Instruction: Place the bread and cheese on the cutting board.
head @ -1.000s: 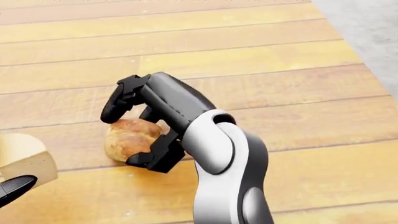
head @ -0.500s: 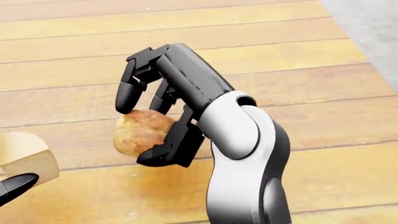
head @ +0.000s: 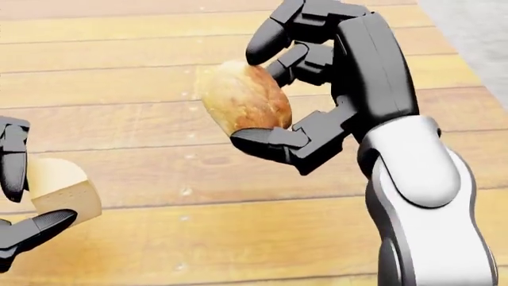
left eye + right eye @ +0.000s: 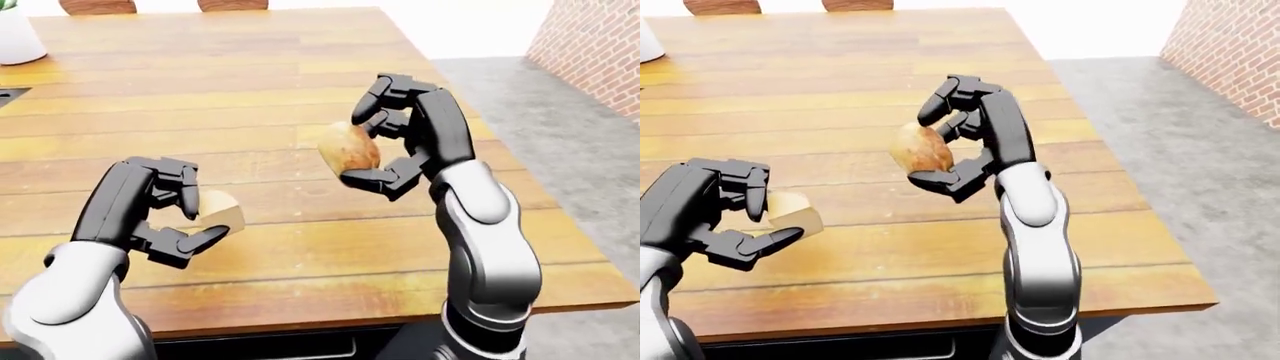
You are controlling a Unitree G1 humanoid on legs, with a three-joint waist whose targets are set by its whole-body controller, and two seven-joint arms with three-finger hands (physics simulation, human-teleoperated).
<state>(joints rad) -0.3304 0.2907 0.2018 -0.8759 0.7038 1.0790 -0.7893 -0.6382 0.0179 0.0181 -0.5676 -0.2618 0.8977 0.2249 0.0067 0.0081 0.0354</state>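
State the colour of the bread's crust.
Golden brown, mottled, on the bread; head view shows it best.

2 arms of matching build: glossy white, rounded forearm shells over dark grey inner segments, bulbous white wrist joints. Right hand (image 3: 270, 101) and left hand (image 4: 170, 214) matte black throughout, each with several blocky, segmented fingers (image 3: 266, 39) ending in rounded, slightly glossy tips, mounted on a long flat black palm block. No cables, screws or markings visible on either limb.
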